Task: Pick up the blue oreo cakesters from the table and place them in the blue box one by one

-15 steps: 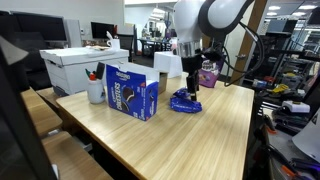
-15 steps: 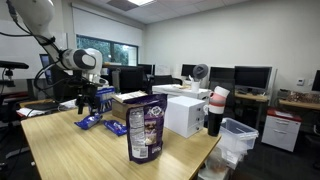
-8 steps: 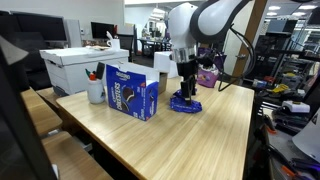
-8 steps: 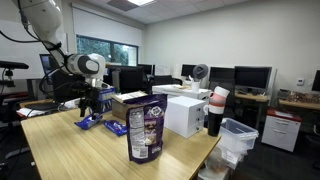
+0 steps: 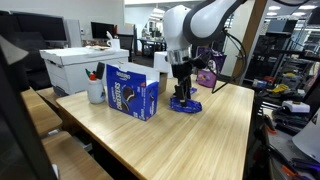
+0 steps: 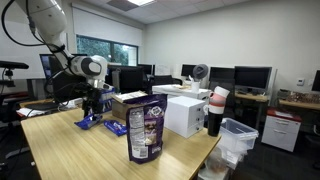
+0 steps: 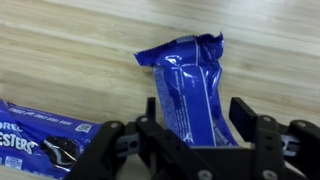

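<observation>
Blue crinkly foil fills the wrist view: one of the blue oreo cakesters (image 7: pixel 190 85) lies flat on the wood-grain tabletop (image 7: pixel 70 50). Its near end is hidden behind the tool (image 7: pixel 197 125), whose black fingers (image 7: pixel 150 112) stand spread apart on either side of the packet, open rather than clamped. Whether the pads touch the wrapper cannot be told. Glare washes over this packet and its print is unreadable. A second packet (image 7: pixel 40 140) is cut off by the left and bottom edges; the white letters "ESTERS" and part of a dark cookie picture can be made out on it. In an exterior view the tool (image 5: pixel 183 92) sits low over a single blue packet (image 5: pixel 184 104) and hides its top. The packet lies near the blue box (image 5: pixel 133 92), whose white lettering reads "CAKESTERS". In an exterior view a purple standing bag (image 6: pixel 146 130) stands in the foreground with blurred print, and the packets (image 6: pixel 90 122) behind it are only blue smudges.
</observation>
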`<state>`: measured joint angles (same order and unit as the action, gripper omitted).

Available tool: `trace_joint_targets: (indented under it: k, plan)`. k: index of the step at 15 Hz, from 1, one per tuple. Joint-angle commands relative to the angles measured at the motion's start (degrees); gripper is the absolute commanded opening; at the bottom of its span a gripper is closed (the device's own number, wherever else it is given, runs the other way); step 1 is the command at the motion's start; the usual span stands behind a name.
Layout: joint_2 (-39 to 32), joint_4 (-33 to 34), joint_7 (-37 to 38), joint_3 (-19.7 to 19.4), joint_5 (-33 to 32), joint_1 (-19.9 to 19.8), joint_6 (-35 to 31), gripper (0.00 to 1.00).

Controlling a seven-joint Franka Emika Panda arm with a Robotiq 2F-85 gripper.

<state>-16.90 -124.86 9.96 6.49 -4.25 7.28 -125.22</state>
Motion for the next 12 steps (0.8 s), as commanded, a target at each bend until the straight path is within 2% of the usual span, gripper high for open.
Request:
trace_joint_targets:
  k: [1, 4, 7, 9, 12]
  plan:
    - [-1.1, 1.7, 1.1, -0.5, 0.7, 0.9, 1.1, 0.47]
    - [-1.6, 2.3, 1.0, -0.5, 0.8, 1.0, 1.0, 0.30]
    - [-0.3, -0.6, 2.7, 0.0, 0.8, 2.1, -0.5, 0.12]
    - [0.6, -2.2, 4.9, 0.4, 0.8, 3.2, -0.6, 0.05]
    - [2.4, -3.3, 7.1, 1.2, 1.2, 4.8, 1.7, 0.04]
